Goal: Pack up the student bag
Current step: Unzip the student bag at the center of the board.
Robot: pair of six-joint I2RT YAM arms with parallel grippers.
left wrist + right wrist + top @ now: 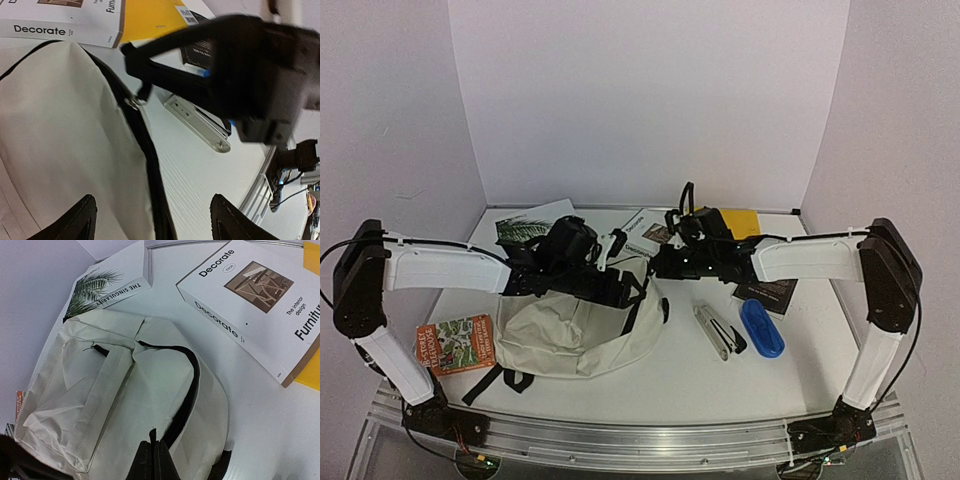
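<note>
Locating the bag: the student bag (pixel 570 335) lies slumped on the white surface (pixel 680 385), left of centre, beneath both wrists. Nothing appears to be packed in it yet.
Bag mouth: a black zipper line (pixel 192 375) curves across the cream fabric. I cannot tell how far it is unzipped.
Right end effector (pixel 156 460): its fingers are pressed together at the zipper line, apparently pinching the zipper pull (pixel 142 92).
Left end effector (pixel 155 222): its fingers are spread wide and grip nothing, poised over the cream panel just beside the zipper line.
Step in hand: probably getting the mouth open, with one arm anchoring the bag while the other draws the zipper.
Doing it well: the left should pinch a firm fold of cloth close to the zipper, not skim the surface of the fabric, so the bag does not slide. The right should pull along the zipper's curve, not upward. The two end effectors are close together, so their paths need to stay apart.
Risk: the limp fabric may bunch under the slider and jam it.
Waiting items: the Decorate book (pixel 250 300) and the palm-cover book (pixel 107 287) lie beyond the bag. The stapler (pixel 718 330) and the blue case (pixel 761 327) lie to its right, and an orange book (pixel 455 343) lies to its left.
</note>
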